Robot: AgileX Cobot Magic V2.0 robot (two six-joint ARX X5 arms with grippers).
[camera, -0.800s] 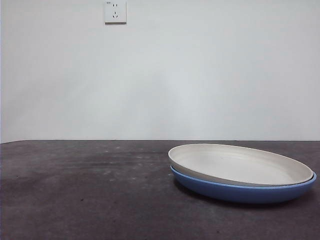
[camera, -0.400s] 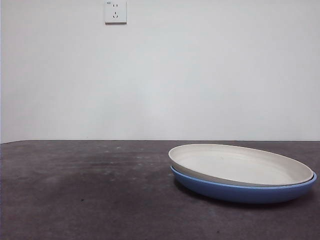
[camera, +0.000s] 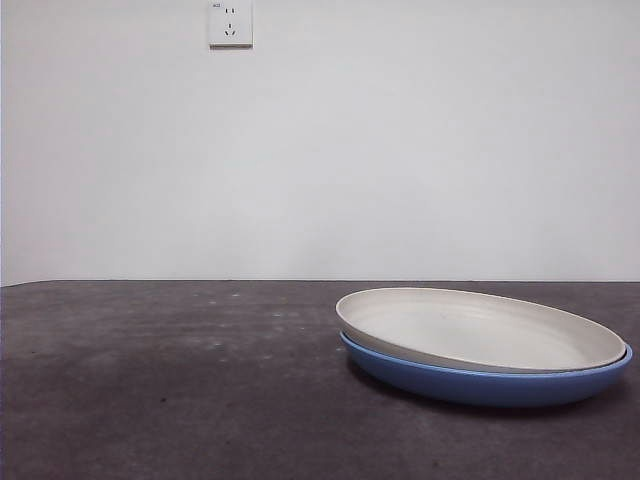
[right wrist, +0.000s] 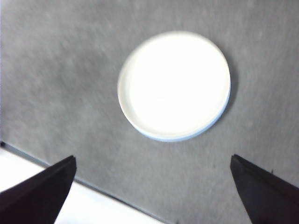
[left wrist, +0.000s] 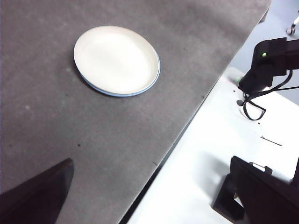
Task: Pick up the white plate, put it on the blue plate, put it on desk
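Cream white plate (camera: 480, 330) sits unmoved in the blue plate (camera: 487, 382) as before, both grippers wide open, empty, high above the desk (camera: 170, 380).

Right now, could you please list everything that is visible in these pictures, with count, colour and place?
white plate: 1, cream, nested inside the blue plate
blue plate: 1, blue, on the desk under the white plate
desk: 1, dark grey, under both plates
wall socket: 1, white, on the white wall behind the desk
left pincer: 1, black, open, high above the desk's edge
right pincer: 1, black, open, high above the desk, the plates beyond its tips
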